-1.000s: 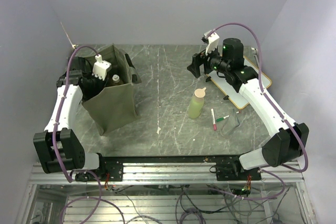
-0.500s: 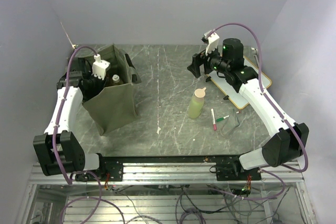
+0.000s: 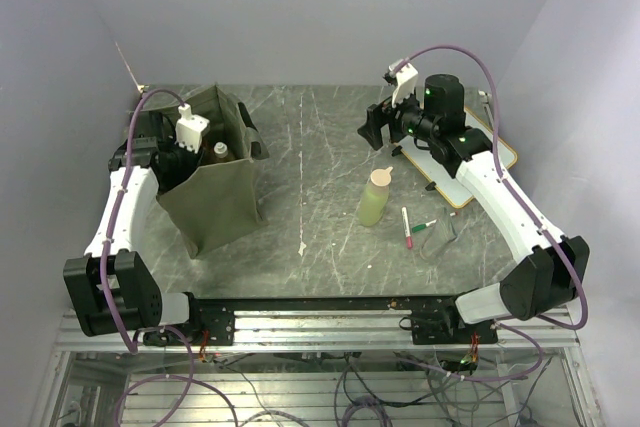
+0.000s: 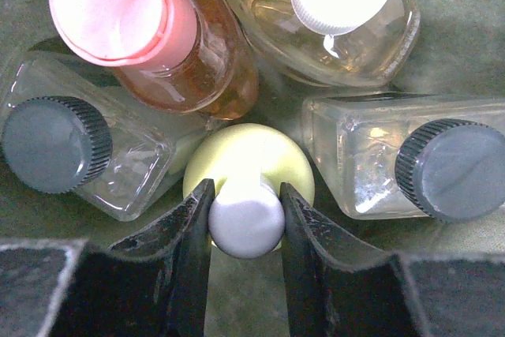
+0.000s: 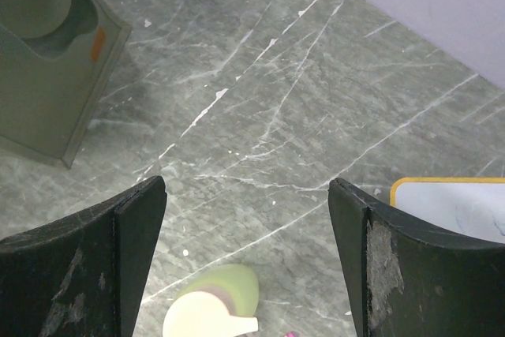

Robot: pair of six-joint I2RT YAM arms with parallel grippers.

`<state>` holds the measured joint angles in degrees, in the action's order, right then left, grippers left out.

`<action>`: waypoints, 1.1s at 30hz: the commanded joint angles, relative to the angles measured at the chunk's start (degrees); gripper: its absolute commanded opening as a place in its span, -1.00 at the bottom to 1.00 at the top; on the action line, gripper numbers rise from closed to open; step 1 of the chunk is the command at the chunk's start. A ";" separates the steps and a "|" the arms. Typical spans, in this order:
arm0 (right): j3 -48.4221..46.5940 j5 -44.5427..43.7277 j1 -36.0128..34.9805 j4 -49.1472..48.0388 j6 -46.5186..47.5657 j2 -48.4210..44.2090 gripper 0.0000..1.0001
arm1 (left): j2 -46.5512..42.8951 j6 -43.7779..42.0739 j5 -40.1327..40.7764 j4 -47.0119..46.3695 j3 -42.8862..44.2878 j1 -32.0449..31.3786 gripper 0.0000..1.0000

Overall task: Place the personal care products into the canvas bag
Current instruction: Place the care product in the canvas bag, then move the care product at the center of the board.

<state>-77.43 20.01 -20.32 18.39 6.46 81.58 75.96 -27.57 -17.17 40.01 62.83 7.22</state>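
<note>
The olive canvas bag [image 3: 215, 202] stands upright at the left. My left gripper [image 3: 188, 155] reaches down into it. In the left wrist view it [image 4: 246, 204] is shut on the white cap of a pale yellow-green bottle [image 4: 248, 155] on the bag floor. Around that bottle stand an orange bottle [image 4: 197, 61], a pale amber bottle with a white cap [image 4: 339, 29] and two clear bottles with black caps [image 4: 55, 144] [image 4: 450, 167]. A light green bottle with a beige cap [image 3: 375, 197] stands on the table. My right gripper [image 3: 373, 128] is open and empty above and behind it [image 5: 213, 309].
A white wood-framed whiteboard [image 3: 480, 162] lies at the right under my right arm, and its corner shows in the right wrist view [image 5: 458, 203]. A red marker [image 3: 406, 227] and a green marker [image 3: 423, 225] lie just right of the light green bottle. Walls close in the back and sides.
My right gripper has stayed in place, still open. My left gripper has barely moved inside the bag.
</note>
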 commanded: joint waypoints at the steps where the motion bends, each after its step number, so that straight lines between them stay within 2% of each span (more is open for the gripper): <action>1: 0.98 -0.50 -0.08 1.18 2.62 -1.80 0.69 | -1.19 -0.86 -1.01 -5.79 2.38 0.07 -0.12; 3: 1.41 -0.29 -0.15 1.71 4.00 -2.22 0.70 | -1.61 -0.95 -1.76 -5.44 3.06 0.14 -0.02; 9: 0.90 1.23 -0.15 5.86 11.67 -3.01 0.93 | -2.78 -0.63 -3.37 -4.18 6.71 0.03 0.59; 13: -1.96 2.23 -0.12 11.68 17.14 -1.91 0.99 | -2.86 0.47 -3.83 -2.87 10.76 0.12 0.81; 18: -5.43 5.01 -0.16 22.80 27.75 -0.56 0.99 | -2.33 3.13 -5.58 -1.26 17.06 0.07 0.86; 24: -8.29 6.63 -0.16 34.98 41.20 1.21 1.00 | -2.30 6.73 -12.28 -1.23 23.95 0.00 0.79; 29: -10.08 6.74 -1.49 40.91 46.65 4.02 0.99 | -0.75 7.72 -20.46 2.37 30.09 -0.46 0.74; 33: -8.77 4.43 -5.15 40.97 48.09 5.47 0.99 | -0.16 6.53 -22.15 5.58 32.44 -2.79 0.73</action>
<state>-85.84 25.50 -22.22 55.59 49.91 85.82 74.94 -21.12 -33.43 41.23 92.66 6.35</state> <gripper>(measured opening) 0.997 0.867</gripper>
